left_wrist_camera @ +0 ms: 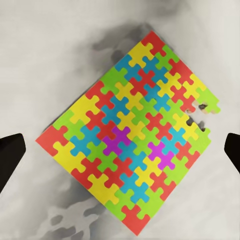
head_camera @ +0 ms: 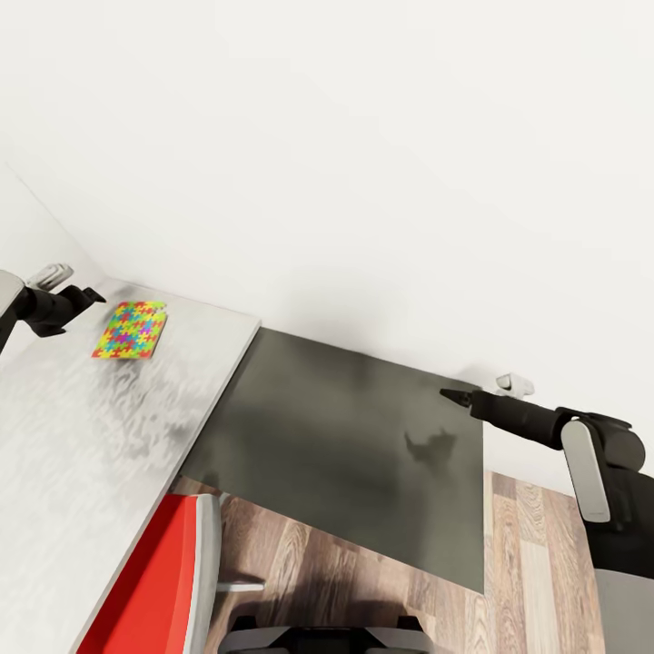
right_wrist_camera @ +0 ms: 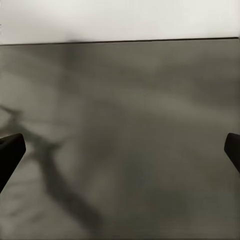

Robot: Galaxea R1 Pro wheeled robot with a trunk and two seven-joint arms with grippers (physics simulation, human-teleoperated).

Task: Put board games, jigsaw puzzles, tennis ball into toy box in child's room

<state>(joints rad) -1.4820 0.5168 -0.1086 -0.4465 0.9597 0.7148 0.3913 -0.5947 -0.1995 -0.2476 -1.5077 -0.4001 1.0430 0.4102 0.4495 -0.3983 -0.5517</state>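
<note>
— Red chair (head_camera: 163, 581) sits lowest in my head view, against the table (head_camera: 82, 454). No container in sight.
— Puzzle?
— One jigsaw puzzle (head_camera: 130, 330) lies upper left. Left gripper (left_wrist_camera: 120, 150) hovers over it, fingers spread; right gripper (right_wrist_camera: 120, 150) likewise spread above the dark wing (head_camera: 363, 445).

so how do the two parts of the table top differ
The light grey top is pale and marbled, and carries the jigsaw puzzle; the dark grey wing is near-black and carries a shadow of the right tool. The left tool hovers by the light part, the right tool over the dark wing. Both are flat and level.
</note>
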